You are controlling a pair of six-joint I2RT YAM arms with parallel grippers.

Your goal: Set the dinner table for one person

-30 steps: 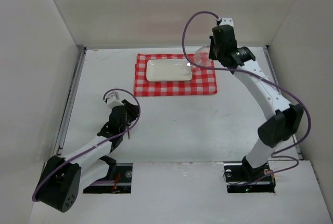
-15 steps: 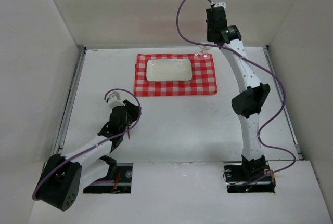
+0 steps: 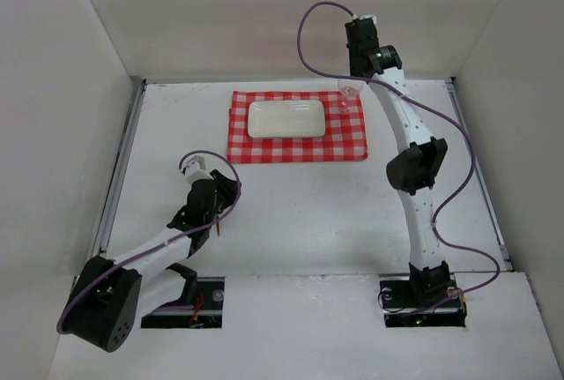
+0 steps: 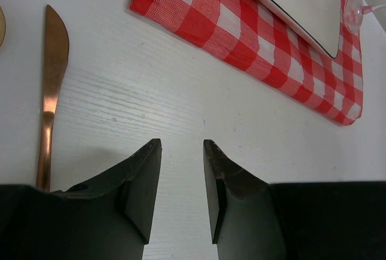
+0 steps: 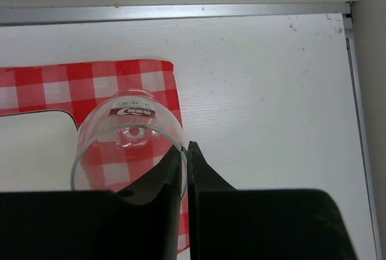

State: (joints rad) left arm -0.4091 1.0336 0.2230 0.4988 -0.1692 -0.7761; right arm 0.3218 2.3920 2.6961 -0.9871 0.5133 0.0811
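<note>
From above, the large white dinner table (image 3: pixel 291 212) underlies everything, with a red-and-white checked cloth (image 3: pixel 300 146) at its far side. Left wrist: the left gripper (image 4: pixel 181 150) is parted over bare tabletop, near a copper knife (image 4: pixel 51 85). Right wrist: the right gripper (image 5: pixel 184 154) clamps the rim of a clear wine glass (image 5: pixel 132 112).

A glass (image 5: pixel 132 115) is held in the right gripper (image 5: pixel 184 148) over the cloth (image 3: pixel 295 146), with the plate (image 3: pixel 285 119) left of it. A knife (image 4: pixel 51 79) is laid just left of the left gripper (image 4: pixel 182 151).
</note>
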